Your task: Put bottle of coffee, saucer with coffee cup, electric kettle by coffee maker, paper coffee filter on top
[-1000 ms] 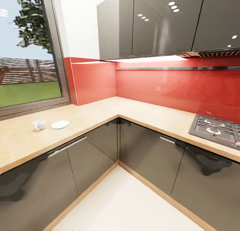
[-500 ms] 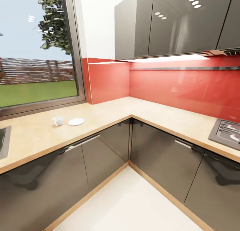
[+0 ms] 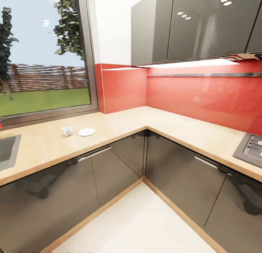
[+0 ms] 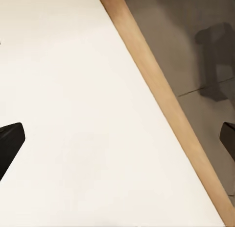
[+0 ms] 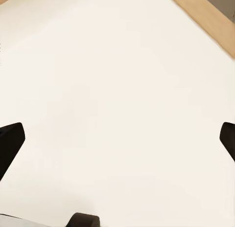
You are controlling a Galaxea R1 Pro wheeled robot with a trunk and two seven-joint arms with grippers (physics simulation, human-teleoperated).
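A small white coffee cup (image 3: 67, 130) stands on the beige countertop (image 3: 120, 123) below the window, with a white saucer (image 3: 86, 132) lying flat just to its right, the two apart. In the left wrist view my left gripper (image 4: 120, 138) hangs open over the pale floor beside the wooden plinth of the cabinets, dark fingertips (image 4: 10, 143) far apart and nothing between them. My right gripper (image 5: 117, 138) is open too, over bare floor, and holds nothing.
The counter runs in an L around a corner with a red backsplash (image 3: 189, 96). A sink (image 3: 7, 152) is set in at the far left, a stove (image 3: 251, 148) at the far right. Dark glossy cabinets (image 3: 120, 162) sit below and above. White floor (image 3: 138, 220) lies in front.
The head camera has swung left: the whole picture slid right, the sink came into view and the stove slipped toward the edge. Cup and saucer keep their places on the counter.
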